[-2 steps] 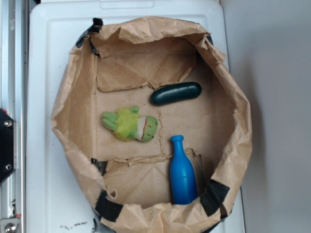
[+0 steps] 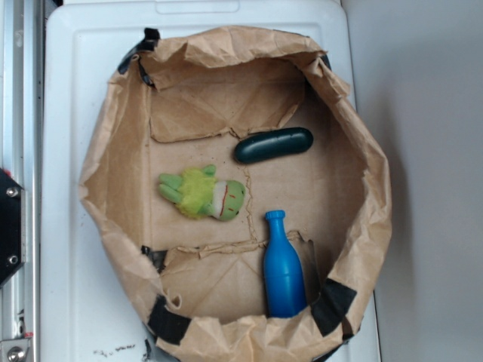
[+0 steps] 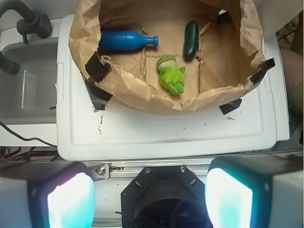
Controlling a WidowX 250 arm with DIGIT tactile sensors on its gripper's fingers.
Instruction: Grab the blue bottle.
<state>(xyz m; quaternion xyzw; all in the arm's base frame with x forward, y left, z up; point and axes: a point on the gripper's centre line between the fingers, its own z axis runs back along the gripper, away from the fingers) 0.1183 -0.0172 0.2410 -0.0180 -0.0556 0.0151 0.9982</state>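
While the gripper (image 3: 150,199) sits at the bottom of the wrist frame, its two pale, glowing fingers (image 3: 64,202) spread wide with nothing between them, the blue bottle (image 3: 126,40) lies far off in the upper left of that frame, inside the crumpled brown paper bag (image 3: 142,97). From the pincer the bottle is up and somewhat to the left, well apart, with the bag's near wall and a stretch of the white lid (image 3: 166,133) between them.

In the wrist view the bottle lies on its side with its long axis running nearly level across the frame, the neck and lipped mouth pointing right and the rounded base tucked toward the bag's left wall. My judgement is that the coming move depends on this: the fingers would need to straddle the body across that axis rather than along it, and the approach has to clear the bag's rim first.

The exterior view shows what the wrist view cannot: the bag's floor from above, with the bottle (image 2: 282,268) in the lower right of the frame, its base pressed close against the paper wall and a black tape strip (image 2: 330,305) just beside it. No part of the gripper appears in that view. It also shows that the dark green cucumber (image 2: 273,145) and the green plush toy (image 2: 204,193) both lie apart from the bottle. The wrist view alone shows the open fingers.
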